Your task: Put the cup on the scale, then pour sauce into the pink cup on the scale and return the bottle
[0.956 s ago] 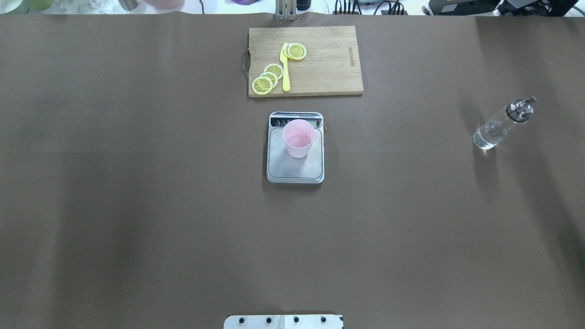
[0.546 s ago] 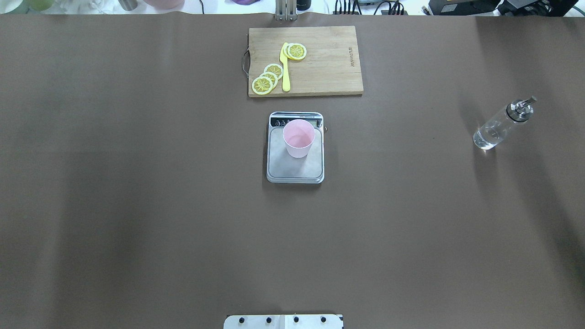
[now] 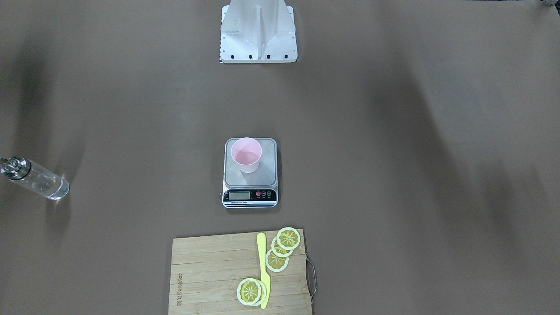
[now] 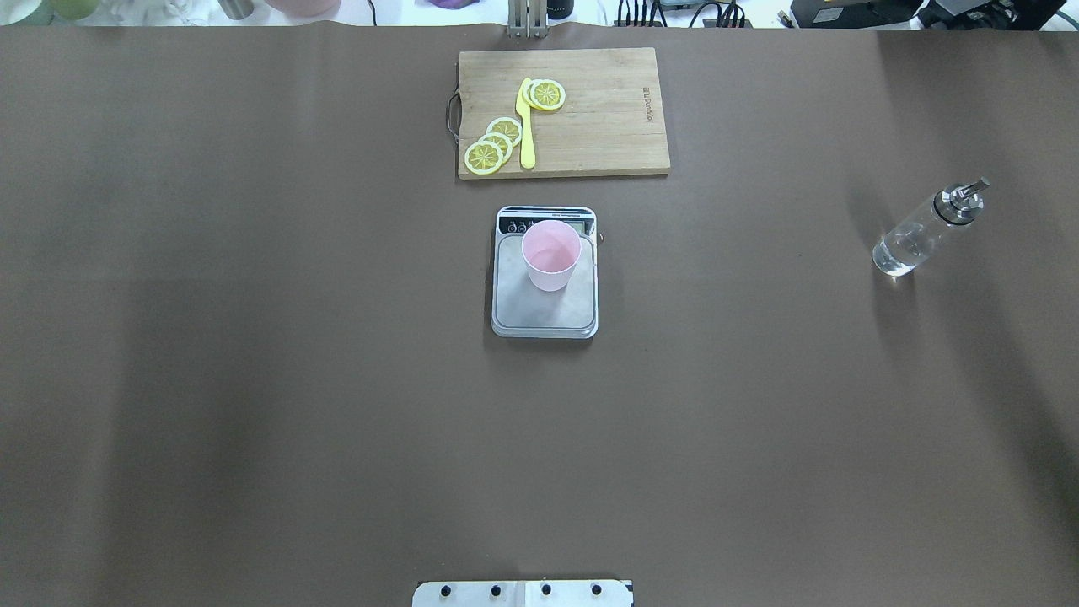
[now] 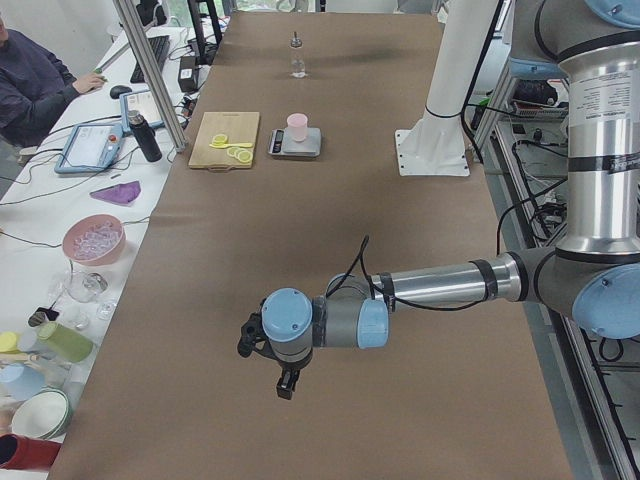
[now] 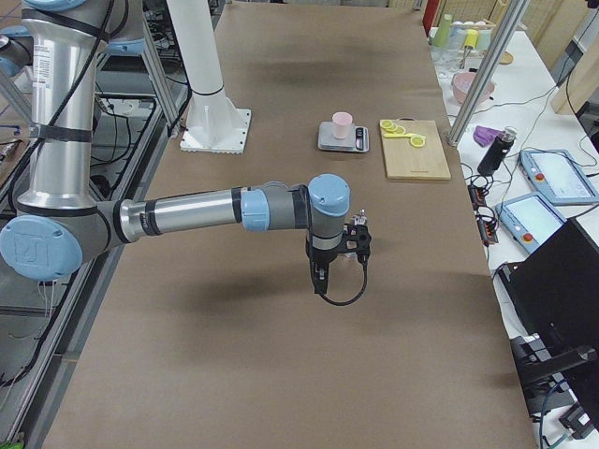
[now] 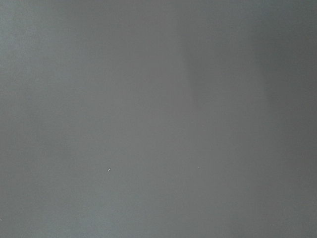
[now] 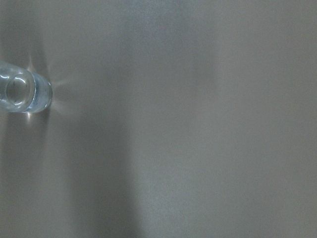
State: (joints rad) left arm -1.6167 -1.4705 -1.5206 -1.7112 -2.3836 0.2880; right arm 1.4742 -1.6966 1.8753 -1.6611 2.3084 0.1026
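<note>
The pink cup (image 4: 550, 253) stands upright on the scale (image 4: 544, 319) at the table's middle, near the display end (image 3: 250, 195). Standing alone at the right side of the table is the bottle (image 4: 919, 232), clear with a silver spout, the colourless sauce inside it; the right wrist view shows it from above as the bottle (image 8: 22, 93). My left gripper (image 5: 283, 385) hangs over bare table far from the scale, seen only from the side, so I cannot tell its state. My right gripper (image 6: 321, 279) hangs likewise near the bottle's end; its state cannot be told either.
A wooden cutting board (image 4: 607, 118) with lemon slices (image 4: 493, 143) and a yellow knife (image 4: 527, 126) lies beyond the scale. The robot's base plate (image 3: 258, 41) sits at the near edge. A person (image 5: 35, 75) and desk clutter are past the far edge.
</note>
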